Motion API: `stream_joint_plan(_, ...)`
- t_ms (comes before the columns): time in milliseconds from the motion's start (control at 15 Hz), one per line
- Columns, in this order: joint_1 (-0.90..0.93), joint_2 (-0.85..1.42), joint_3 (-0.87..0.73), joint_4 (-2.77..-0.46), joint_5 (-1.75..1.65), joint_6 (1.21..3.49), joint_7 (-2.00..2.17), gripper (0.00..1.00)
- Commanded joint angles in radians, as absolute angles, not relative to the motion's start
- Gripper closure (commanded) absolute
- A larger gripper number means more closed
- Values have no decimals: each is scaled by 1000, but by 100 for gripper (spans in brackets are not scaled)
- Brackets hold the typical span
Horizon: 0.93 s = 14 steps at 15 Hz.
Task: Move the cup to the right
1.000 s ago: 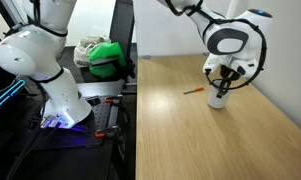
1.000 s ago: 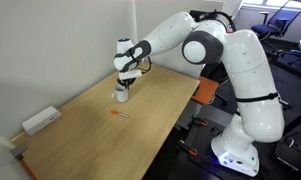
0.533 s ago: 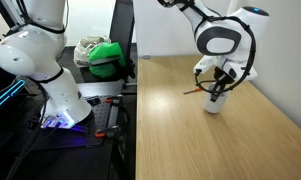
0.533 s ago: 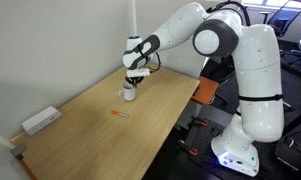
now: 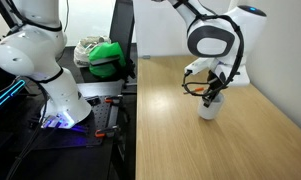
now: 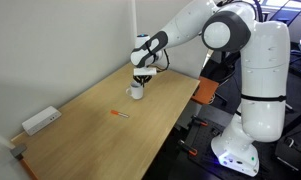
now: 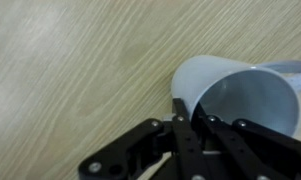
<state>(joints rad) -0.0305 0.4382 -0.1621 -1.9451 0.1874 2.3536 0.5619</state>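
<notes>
Glossy white ceramic cup [image 7: 242, 95], matt wood-grain table [image 7: 70, 70]

Table [image 5: 230, 145] [image 6: 85, 135]: long, light wood grain, in both exterior views.
Wall [image 6: 50, 40]: plain white, along the table's left side.
Floor [image 6: 180, 170]: dark, right of the table.
Light: even, bright.

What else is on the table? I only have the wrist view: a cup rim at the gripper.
Observer: A thin orange pen lies on the table, apart from the cup.
Operator: Anything else?
Observer: A white box sits at the table's edge, far from the gripper.
Operator: Is the cup tipped?
Observer: No, it stands upright in both exterior views.
</notes>
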Motion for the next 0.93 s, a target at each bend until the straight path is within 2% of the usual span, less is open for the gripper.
stream_joint_plan(0,-34,363,-177,-2025,202,2386,620,97)
stream_joint_plan(867,-67,326,-235,-2124,192,2416,783,97)
